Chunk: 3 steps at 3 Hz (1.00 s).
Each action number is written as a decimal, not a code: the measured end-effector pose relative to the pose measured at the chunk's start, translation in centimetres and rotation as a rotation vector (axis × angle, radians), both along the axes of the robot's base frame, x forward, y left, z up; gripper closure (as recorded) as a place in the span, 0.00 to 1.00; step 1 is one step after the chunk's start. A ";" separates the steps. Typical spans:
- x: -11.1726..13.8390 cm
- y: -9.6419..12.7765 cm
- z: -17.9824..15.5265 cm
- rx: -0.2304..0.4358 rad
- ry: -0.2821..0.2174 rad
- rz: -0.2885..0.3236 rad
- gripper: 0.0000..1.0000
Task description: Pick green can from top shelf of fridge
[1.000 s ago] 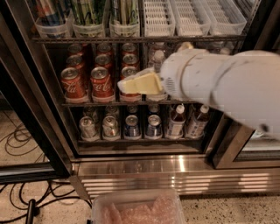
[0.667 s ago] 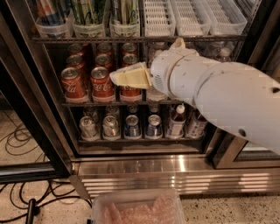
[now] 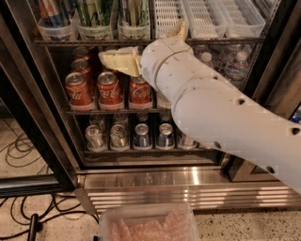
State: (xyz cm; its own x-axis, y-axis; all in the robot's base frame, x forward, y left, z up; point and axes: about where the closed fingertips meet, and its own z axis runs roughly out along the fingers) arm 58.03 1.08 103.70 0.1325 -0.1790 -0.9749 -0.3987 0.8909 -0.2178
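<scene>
Green cans (image 3: 94,12) with pale streaks stand in clear tubs (image 3: 96,32) on the top shelf (image 3: 61,42) of the fridge (image 3: 33,94). More green cans (image 3: 134,12) fill the tub to the right. My gripper (image 3: 105,57) is cream-coloured and points left. It sits just below the shelf's front rail, in front of the red cola cans (image 3: 109,89) and under the green-can tubs. It holds nothing that I can see. My white arm (image 3: 211,108) crosses the right half of the view and hides part of the racks.
A blue-and-red can (image 3: 54,12) stands in the leftmost tub. White slotted trays (image 3: 204,19) fill the shelf's right side. Water bottles (image 3: 237,61) and silver cans (image 3: 94,136) sit on lower racks. A ribbed steel base (image 3: 155,188), a plastic bin (image 3: 148,223) and floor cables (image 3: 19,150) lie below.
My arm has swung up and to the left. The gripper rose from the middle of the cola-can rack to just under the top shelf's rail.
</scene>
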 end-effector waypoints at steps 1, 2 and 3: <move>0.0 0.0 0.0 0.000 0.000 0.000 0.00; 0.0 -0.2 0.6 0.019 -0.023 -0.016 0.00; 1.0 0.6 1.5 0.048 -0.069 -0.010 0.17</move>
